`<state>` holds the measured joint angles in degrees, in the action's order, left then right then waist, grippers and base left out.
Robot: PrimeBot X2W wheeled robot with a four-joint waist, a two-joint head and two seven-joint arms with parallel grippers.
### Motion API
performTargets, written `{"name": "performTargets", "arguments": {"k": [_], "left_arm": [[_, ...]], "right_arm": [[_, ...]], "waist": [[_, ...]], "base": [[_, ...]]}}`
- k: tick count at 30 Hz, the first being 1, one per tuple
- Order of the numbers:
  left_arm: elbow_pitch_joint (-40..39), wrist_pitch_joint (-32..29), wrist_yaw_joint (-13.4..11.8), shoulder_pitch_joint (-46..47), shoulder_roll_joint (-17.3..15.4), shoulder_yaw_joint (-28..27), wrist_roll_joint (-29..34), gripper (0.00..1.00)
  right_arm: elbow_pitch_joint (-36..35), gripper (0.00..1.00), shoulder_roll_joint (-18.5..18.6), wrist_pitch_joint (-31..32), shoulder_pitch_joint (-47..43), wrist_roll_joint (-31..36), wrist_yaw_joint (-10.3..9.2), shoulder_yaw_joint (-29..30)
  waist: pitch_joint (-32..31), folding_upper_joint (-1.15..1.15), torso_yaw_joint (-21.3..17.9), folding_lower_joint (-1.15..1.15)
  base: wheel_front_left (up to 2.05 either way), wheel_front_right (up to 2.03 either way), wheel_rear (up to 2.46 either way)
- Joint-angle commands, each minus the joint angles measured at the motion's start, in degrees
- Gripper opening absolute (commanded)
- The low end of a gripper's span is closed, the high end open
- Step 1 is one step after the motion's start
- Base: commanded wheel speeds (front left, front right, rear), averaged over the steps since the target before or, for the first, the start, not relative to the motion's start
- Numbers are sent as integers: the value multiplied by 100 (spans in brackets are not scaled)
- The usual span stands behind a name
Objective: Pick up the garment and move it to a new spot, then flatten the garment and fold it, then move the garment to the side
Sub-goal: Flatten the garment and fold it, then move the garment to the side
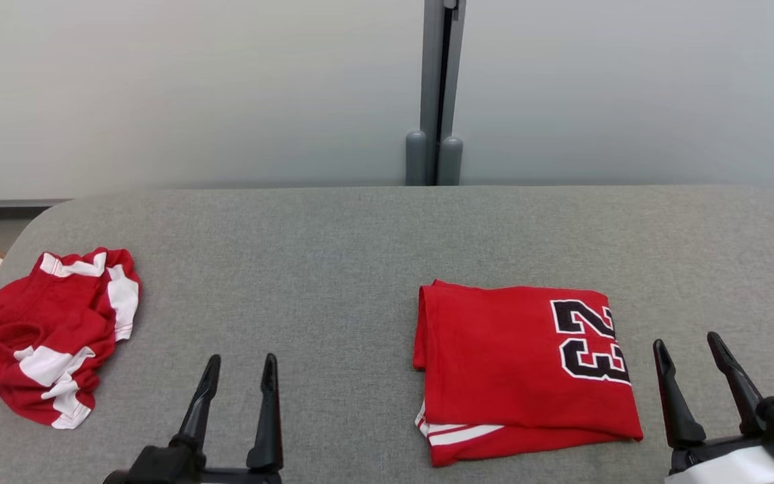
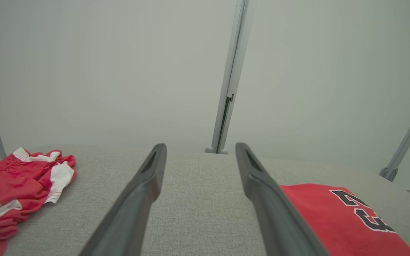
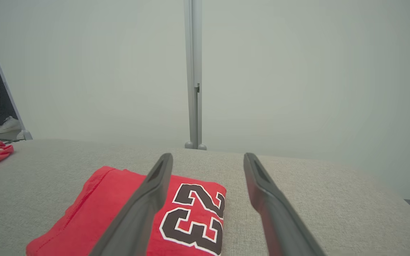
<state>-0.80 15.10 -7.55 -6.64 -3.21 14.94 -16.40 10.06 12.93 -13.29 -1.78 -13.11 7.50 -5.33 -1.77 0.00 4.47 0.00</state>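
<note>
- Lying crumpled at the left end of the table [image 1: 360, 235], a red-and-white garment [image 1: 51, 336] is seen, touched by nothing.
- The left gripper [image 1: 242, 359] is held at the near edge, right of that heap and well apart from it, with its fingers spread wide and nothing between them.
- A red jersey [image 1: 521, 363] with a black 23 is laid folded flat right of centre, between the two grippers.
- The right gripper [image 1: 686, 341] is held just beside the jersey's right edge, its jaws parted and empty.
- The fold is judged done, so the step in hand is taken to be moving the jersey aside. If its present spot already counts as the side, the crumpled garment would be next.
- For a shift, a low grasp through all layers at an edge would be called for, so that the fold is not pulled open.
- The table is covered in grey woven cloth, with a rounded far-left corner.
- A plain pale wall [image 1: 158, 87] is set behind it, split by a grey post [image 1: 435, 101]. A white shoe [image 3: 7, 124] is glimpsed on the floor past the left end.
</note>
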Motion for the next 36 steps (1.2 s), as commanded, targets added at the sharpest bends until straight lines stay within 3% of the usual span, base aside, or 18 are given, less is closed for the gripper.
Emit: {"name": "performTargets", "arguments": {"k": [1, 6, 11, 16, 36], "left_arm": [[-10, 5, 20, -126, -32, -101, 69, 100], [58, 4, 149, -372, -13, -446, 266, 100], [175, 4, 396, -553, -9, -706, 586, 100], [262, 3, 485, -721, 13, -823, 710, 100], [174, 3, 310, -669, 23, -721, 882, 100]], "right_arm": [[36, 100, -35, -107, -65, 108, -2, 72], [-114, 100, -313, -195, -275, 378, -1, 215], [-338, 100, -351, -195, -584, 497, -1, 178], [-402, 100, -401, -197, -739, 501, -1, 136], [-478, 100, -370, -198, -664, 529, -1, 23]], "waist": [[-142, 0, -143, 0], [-299, 0, -286, 0], [-400, 0, -362, 0], [-451, 0, -400, 0], [-384, 0, -384, 0]], "base": [[0, 0, 0], [0, 0, 0], [0, 0, 0], [0, 0, 0], [0, 0, 0]]}}
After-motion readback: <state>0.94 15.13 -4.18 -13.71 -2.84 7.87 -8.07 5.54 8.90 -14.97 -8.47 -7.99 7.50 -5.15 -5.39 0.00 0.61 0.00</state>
